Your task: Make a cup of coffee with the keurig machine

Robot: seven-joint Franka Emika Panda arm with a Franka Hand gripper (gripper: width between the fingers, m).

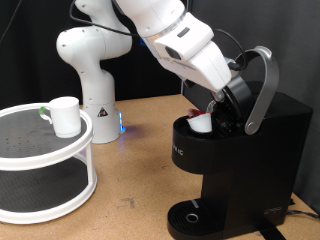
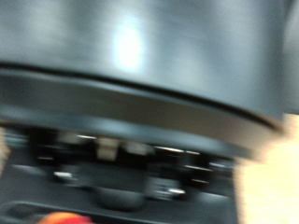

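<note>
**Pod chamber open, mug waiting**

Round white two-tier rack at nine o'clock carries the small white mug with green handle. At three o'clock the boxy black coffee maker stands on the tabletop, lid raised. Pincer reaches into its chamber by a red-topped pod; its opening cannot be told. Seating wants a square, gentle press.

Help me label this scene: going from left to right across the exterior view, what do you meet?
White two-tier round rack → cup on its top tier → white robot base → end effector at the open pod bay → black keurig machine, its lid handle raised.
</note>
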